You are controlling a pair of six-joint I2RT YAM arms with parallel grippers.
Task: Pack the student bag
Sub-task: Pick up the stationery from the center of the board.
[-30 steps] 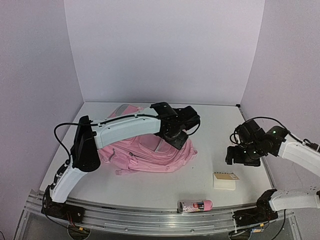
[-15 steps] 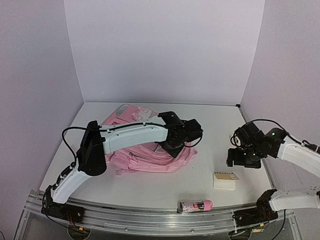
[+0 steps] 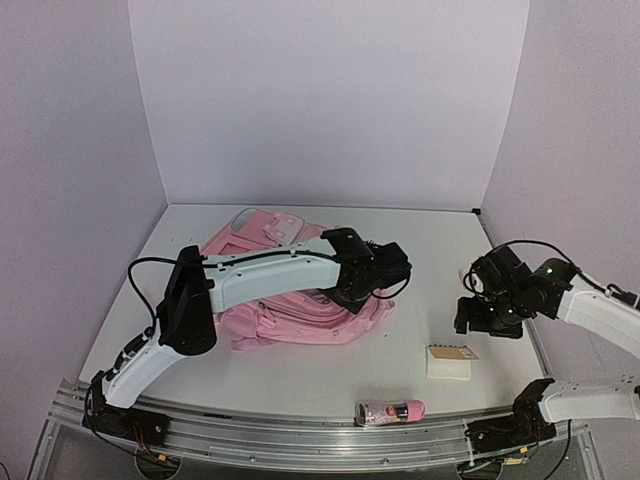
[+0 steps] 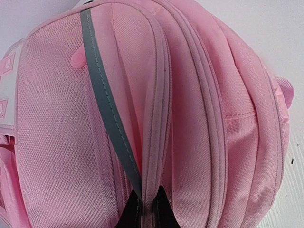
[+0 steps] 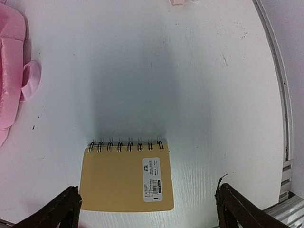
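The student bag, a big soft pink backpack, lies on the table left of centre. In the left wrist view it fills the frame, with a grey strip beside its zip seam. My left gripper is at the bag's right end. Its black fingertips pinch the raised zip seam, so the gripper is shut on the bag. My right gripper hovers open at the right. Its fingers stand wide apart above a tan spiral notebook without touching it.
The notebook lies near the front right of the table. A pink and white tube lies at the front edge. A pink strap loop of the bag shows at the left of the right wrist view. A metal rail runs along the near edge.
My left gripper moved down slightly and closed on the zip seam. The right arm has hardly moved and stays open.
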